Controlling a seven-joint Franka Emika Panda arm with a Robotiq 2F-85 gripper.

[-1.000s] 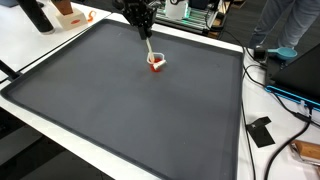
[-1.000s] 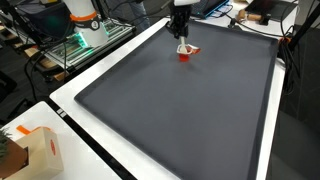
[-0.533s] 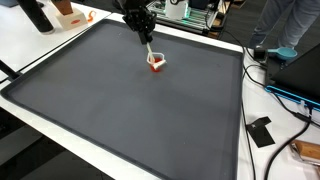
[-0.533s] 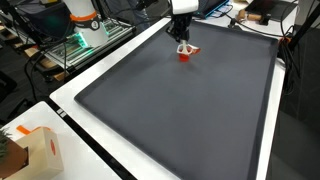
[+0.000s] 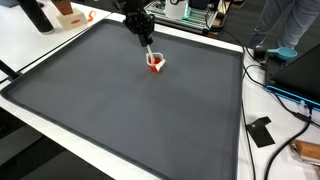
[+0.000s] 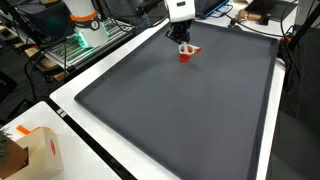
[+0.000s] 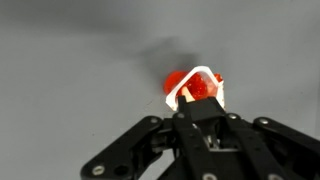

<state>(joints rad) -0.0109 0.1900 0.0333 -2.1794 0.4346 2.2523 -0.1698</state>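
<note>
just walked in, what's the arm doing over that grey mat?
The Panda arm's gripper hangs right over a small red cup-like object, which sits on the large dark grey mat near its far edge. In an exterior view, a thin white stick-like piece runs from the fingers down to the red object. The fingers clamp the white piece. The wrist view shows the red object with a white edge just past the fingers.

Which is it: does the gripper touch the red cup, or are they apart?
Apart. In an exterior view the gripper ends above the red cup; a thin white strip spans the gap between them.
</note>
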